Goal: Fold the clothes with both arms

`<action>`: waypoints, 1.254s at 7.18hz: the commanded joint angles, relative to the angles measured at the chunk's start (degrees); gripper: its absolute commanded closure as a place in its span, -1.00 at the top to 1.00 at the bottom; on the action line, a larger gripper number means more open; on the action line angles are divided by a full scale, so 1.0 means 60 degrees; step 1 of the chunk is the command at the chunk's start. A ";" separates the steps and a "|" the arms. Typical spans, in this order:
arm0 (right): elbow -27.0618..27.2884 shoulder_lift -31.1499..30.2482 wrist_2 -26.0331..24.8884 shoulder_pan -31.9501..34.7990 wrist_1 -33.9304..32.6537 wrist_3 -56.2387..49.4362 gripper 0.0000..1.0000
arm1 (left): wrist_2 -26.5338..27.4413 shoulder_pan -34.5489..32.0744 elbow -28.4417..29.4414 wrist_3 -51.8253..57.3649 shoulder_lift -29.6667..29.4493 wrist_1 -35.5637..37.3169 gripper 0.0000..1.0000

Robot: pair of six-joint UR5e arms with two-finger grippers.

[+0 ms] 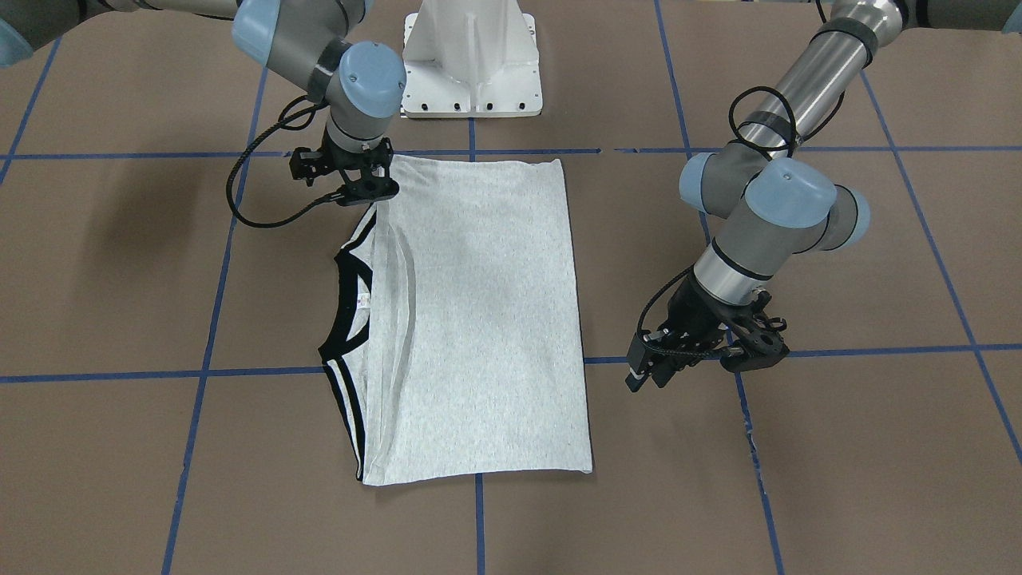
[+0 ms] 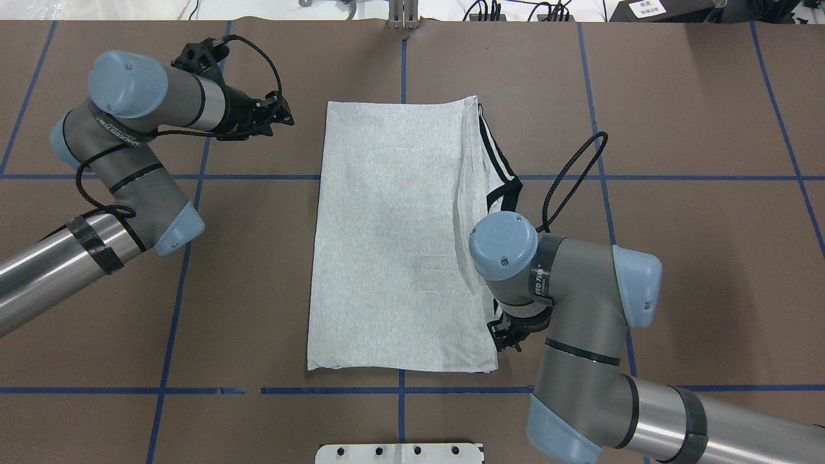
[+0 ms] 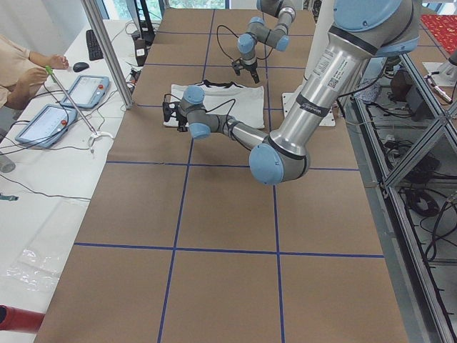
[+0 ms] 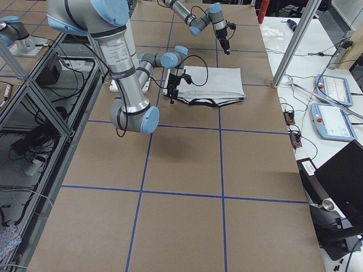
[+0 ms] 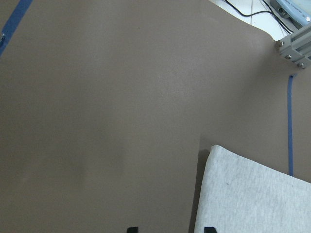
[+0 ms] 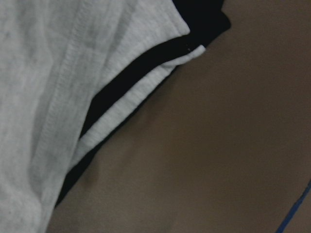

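t-shirt [image 2: 393, 238] lies folded flat, plain grey side up, on the brown counter [image 1: 798, 479] with its blue tape grid. it sits mid-counter in front of the white pedestal base [image 1: 471, 56], between the two arms. its long axis runs from the robot's side straight out to the far side. the black collar [image 1: 348, 299] and the black-and-white shoulder stripes [image 1: 339, 399] sit on the long edge toward the robot's right, so the neck points that way.

writing: we see a small white tag [image 1: 365, 302] inside the collar, a white label on the left arm [image 3: 328, 71] tube, and pale lettering on a dark band of the right arm [image 2: 536, 283]. all are too small for us to read.

left end effector [image 2: 285, 111] hovers near the shirt's far corner on the robot's left. its wrist view shows two black fingertips [image 5: 209, 229] moderately spread with nothing between them.

right end effector [image 1: 369, 190] is down at the near corner on the robot's right. its fingers are hidden, so we cannot tell if they are spread or closed.
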 commanded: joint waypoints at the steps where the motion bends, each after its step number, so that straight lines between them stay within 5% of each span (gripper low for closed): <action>1: 0.0188 -0.0014 -0.0081 0.0046 -0.0027 -0.0049 1.00 | 0.0009 -0.0014 -0.0073 -0.0005 0.0007 0.0015 0.10; 6: -0.3058 0.1975 -0.0052 0.1289 0.2958 0.0084 1.00 | -0.0005 0.0000 -0.0146 -0.0005 0.0036 0.0015 0.10; 9: -0.4114 0.2023 -0.0081 0.1846 0.3663 -0.0062 1.00 | -0.0005 0.0015 -0.0439 -0.0005 0.0344 0.0015 0.10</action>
